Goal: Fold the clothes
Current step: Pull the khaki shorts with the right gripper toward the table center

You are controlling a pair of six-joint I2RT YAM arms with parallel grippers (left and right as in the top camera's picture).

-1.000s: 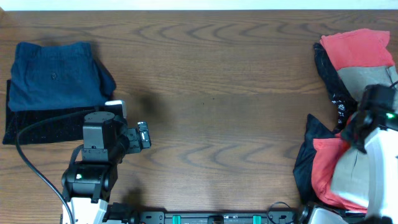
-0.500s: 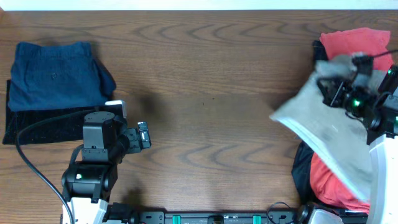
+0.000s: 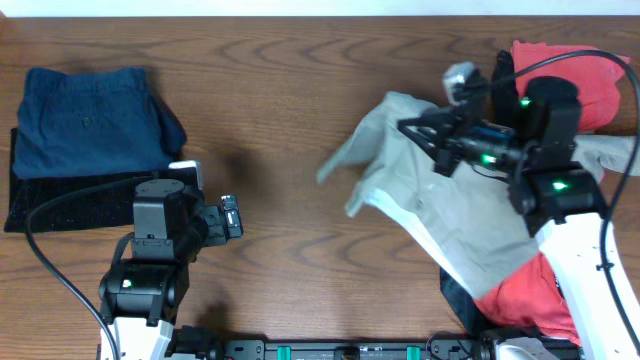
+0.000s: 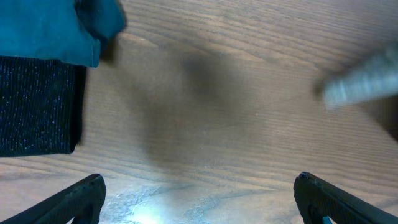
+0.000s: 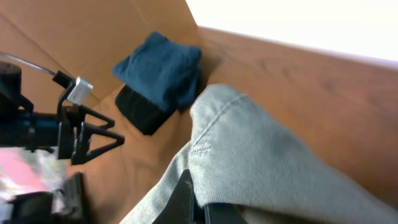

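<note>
R fingers (image 5: 196,205) pinched shut on an edge of the shorts (image 3: 450,205), cloth draped over and below them. Vs 0.5 s ago: R arm has swung left and the shorts came w/ it. They now spread from the red garment (image 3: 535,300) pile at right out toward mid surface (image 3: 300,100), leading corner near centre. L fingers (image 3: 230,216) wide apart, nothing in them, same spot as before, near the navy garment (image 3: 90,120), which hasn't moved.
</note>
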